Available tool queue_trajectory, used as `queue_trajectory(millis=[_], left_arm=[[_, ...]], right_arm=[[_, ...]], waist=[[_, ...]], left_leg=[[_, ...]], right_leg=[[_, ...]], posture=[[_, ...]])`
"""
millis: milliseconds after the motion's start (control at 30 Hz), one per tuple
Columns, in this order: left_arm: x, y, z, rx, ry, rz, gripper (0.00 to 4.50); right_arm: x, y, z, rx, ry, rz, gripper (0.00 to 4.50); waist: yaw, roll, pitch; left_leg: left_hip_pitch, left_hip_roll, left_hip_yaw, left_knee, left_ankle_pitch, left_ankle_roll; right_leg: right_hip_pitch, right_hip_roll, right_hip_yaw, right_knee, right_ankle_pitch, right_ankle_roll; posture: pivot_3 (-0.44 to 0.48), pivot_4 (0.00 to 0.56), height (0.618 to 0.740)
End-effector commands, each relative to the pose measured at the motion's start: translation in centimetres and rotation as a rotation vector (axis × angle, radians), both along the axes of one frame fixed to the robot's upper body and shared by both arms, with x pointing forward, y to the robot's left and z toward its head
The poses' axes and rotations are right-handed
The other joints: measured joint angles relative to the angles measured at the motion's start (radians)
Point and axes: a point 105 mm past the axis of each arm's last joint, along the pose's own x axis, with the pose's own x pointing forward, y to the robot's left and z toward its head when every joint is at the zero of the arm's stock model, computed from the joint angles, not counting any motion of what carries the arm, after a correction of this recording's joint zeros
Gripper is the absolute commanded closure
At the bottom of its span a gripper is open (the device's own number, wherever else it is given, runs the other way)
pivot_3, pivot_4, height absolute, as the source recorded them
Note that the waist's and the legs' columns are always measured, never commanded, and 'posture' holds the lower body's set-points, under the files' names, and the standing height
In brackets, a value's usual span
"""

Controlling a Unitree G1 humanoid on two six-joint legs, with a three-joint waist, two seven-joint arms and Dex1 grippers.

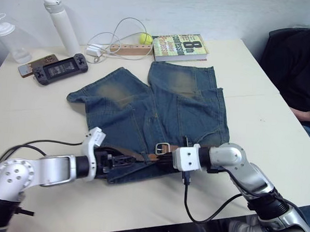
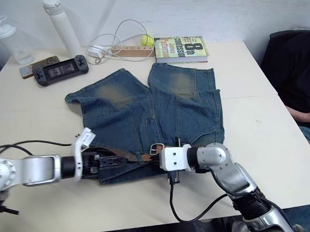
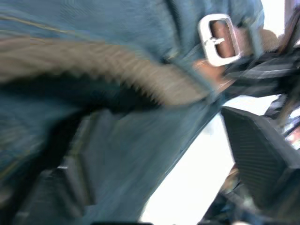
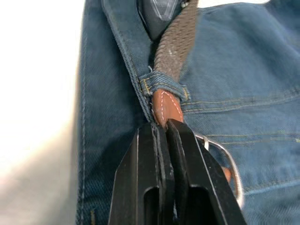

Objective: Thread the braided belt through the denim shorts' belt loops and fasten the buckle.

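The denim shorts (image 1: 161,100) lie flat on the white table (image 1: 36,104), waistband toward me. The braided belt (image 1: 134,156) runs along the waistband. Its light brown tip (image 4: 166,107) comes out of a belt loop (image 4: 164,84), and my right gripper (image 4: 161,126) is shut on that tip. The silver buckle (image 3: 216,40) lies on the denim just beside those fingers. My left gripper (image 1: 113,160) is at the waistband's left part, open, with the denim edge and the belt between its fingers (image 3: 255,154).
Behind the shorts lie a book (image 1: 179,47), a wooden block with a yellow ball (image 1: 145,38) and a white cable (image 1: 115,38). A game console (image 1: 60,68), a white bottle (image 1: 62,25) and a clear bottle (image 1: 8,35) stand back left. A person in dark clothes (image 1: 298,66) sits at the right.
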Motion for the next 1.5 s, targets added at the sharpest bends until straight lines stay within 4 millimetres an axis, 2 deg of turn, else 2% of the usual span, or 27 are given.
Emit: queue_trajectory(millis=[33,267,433,467,567,767,800,967,1100,1233,1400,1500], left_arm=[[-0.8,-0.3,1.6,0.038,-0.092,-0.128,0.02],[-2.3,-1.2,2.7,0.121,-0.227,-0.326,0.02],[-2.1,-2.3,2.8,0.187,-0.404,-0.401,0.02],[-2.1,-2.5,2.7,0.193,-0.422,-0.406,0.56],[-2.6,-2.8,1.6,0.239,-0.429,-0.457,1.64],[-3.5,-3.4,-0.5,0.291,-0.434,-0.533,4.28],[-3.2,-3.4,-1.0,0.316,-0.439,-0.532,4.47],[-0.9,-3.2,-3.3,0.404,-0.475,-0.422,4.47],[-2.2,-4.1,-5.9,0.41,-0.412,-0.457,4.47],[-3.1,-3.2,-7.9,0.483,-0.354,-0.505,4.47],[-4.0,-2.2,-9.0,0.504,-0.292,-0.515,4.47],[-4.4,-1.4,-9.9,0.527,-0.248,-0.497,4.47]], right_arm=[[-0.2,-0.3,2.5,0.028,0.055,0.004,4.5],[-0.9,-1.1,2.5,-0.026,0.25,-0.023,4.5],[-0.7,-1.2,2.6,-0.021,0.302,-0.081,4.5],[-0.6,-1.3,2.6,-0.026,0.303,-0.089,4.5],[-0.5,-1.2,2.4,-0.038,0.3,-0.098,4.5],[-0.6,-1.0,2.1,-0.035,0.299,-0.112,4.5],[-0.5,-1.0,2.2,-0.032,0.297,-0.114,4.5],[-0.6,-1.0,2.2,-0.032,0.283,-0.117,4.5],[-0.7,-0.6,2.7,-0.036,0.183,-0.066,4.5],[-0.9,-0.6,2.8,-0.048,0.145,-0.037,4.5],[-0.1,-1.8,3.8,0.018,0.275,-0.103,4.5],[0.1,-2.8,4.8,0.083,0.439,-0.129,4.5]], waist=[[-0.001,0.0,0.0],[-0.001,0.0,0.0],[-0.003,0.0,0.0],[-0.002,0.0,0.0],[-0.001,0.0,0.0],[-0.001,0.0,0.0],[-0.001,0.0,0.0],[0.001,0.0,0.0],[0.003,0.0,0.0],[0.003,0.001,-0.001],[0.002,0.003,-0.003],[0.0,0.005,-0.004]], left_leg=[[-0.001,0.0,0.0,0.0,0.0,0.0],[-0.001,0.0,-0.001,-0.007,0.0,0.0],[-0.003,0.001,-0.001,-0.009,0.0,0.001],[-0.003,0.001,-0.001,-0.01,0.0,0.001],[-0.003,0.001,-0.001,-0.009,0.0,0.001],[-0.003,0.001,-0.001,-0.009,0.0,0.001],[-0.003,0.001,-0.001,-0.009,0.0,0.001],[-0.003,0.001,-0.001,-0.008,0.0,0.001],[-0.003,0.0,-0.001,-0.007,0.001,0.001],[0.0,0.0,-0.001,-0.008,0.001,0.002],[0.005,0.001,-0.002,-0.008,0.0,0.002],[0.006,0.001,-0.002,-0.008,0.0,0.002]], right_leg=[[0.0,0.0,0.0,0.0,0.0,0.0],[-0.001,0.0,-0.001,-0.006,0.0,0.0],[-0.002,0.0,-0.001,-0.01,0.0,0.0],[-0.002,0.0,-0.001,-0.01,0.0,0.0],[-0.002,0.0,-0.001,-0.01,0.0,0.0],[-0.002,0.0,-0.001,-0.01,0.0,0.0],[-0.002,0.0,-0.001,-0.01,0.0,0.0],[-0.002,0.0,-0.001,-0.009,0.001,0.001],[-0.001,-0.001,-0.001,-0.009,0.001,0.002],[0.002,-0.001,-0.001,-0.009,0.001,0.002],[0.007,-0.001,-0.001,-0.01,0.001,0.002],[0.008,-0.001,-0.001,-0.01,0.001,0.002]], posture=[[0.0,0.15,0.74],[0.0,0.15,0.74],[0.0,0.15,0.74],[0.0,0.15,0.74],[0.0,0.15,0.74],[0.0,0.15,0.74],[0.0,0.15,0.74],[0.0,0.15,0.74],[0.0,0.15,0.74],[0.0,0.15,0.74],[0.0,0.15,0.74],[0.0,0.15,0.74]])
